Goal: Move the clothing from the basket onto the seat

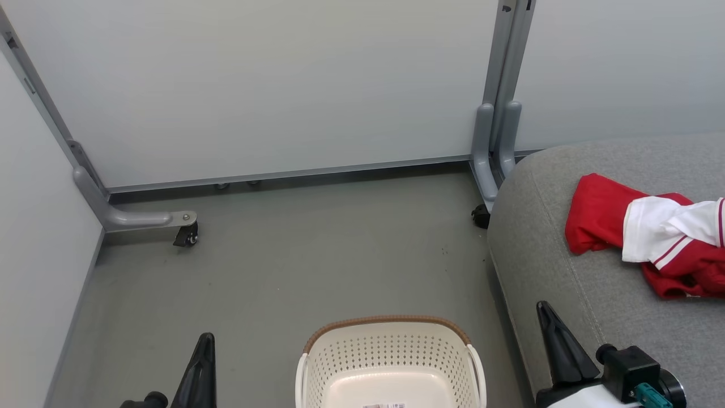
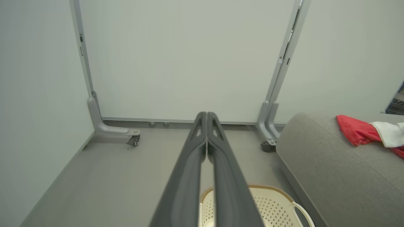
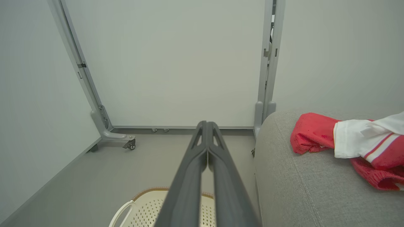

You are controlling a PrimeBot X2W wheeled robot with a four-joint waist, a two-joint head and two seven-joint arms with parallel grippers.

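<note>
Both closed and empty: left gripper (image 2: 206,115) and right gripper (image 3: 206,123); clothing (image 1: 651,238) is on the seat (image 1: 558,306).
Fingers of each pair are pressed together, nothing between them, held on either side of the basket (image 1: 388,321), the left over the floor, the right over the seat. The part of the basket in view holds no fabric; its near end is cut off. The clothing is one crumpled heap, red with a white, red-striped panel on top, well apart from both grippers and running off the right edge. Judged light, limp and easily draped; not fragile. It should bunch rather than slide. Best hold, if needed: a raised fold on the white panel or the red ridge at the heap's left end, pinched high to avoid catching the seat's cover.
</note>
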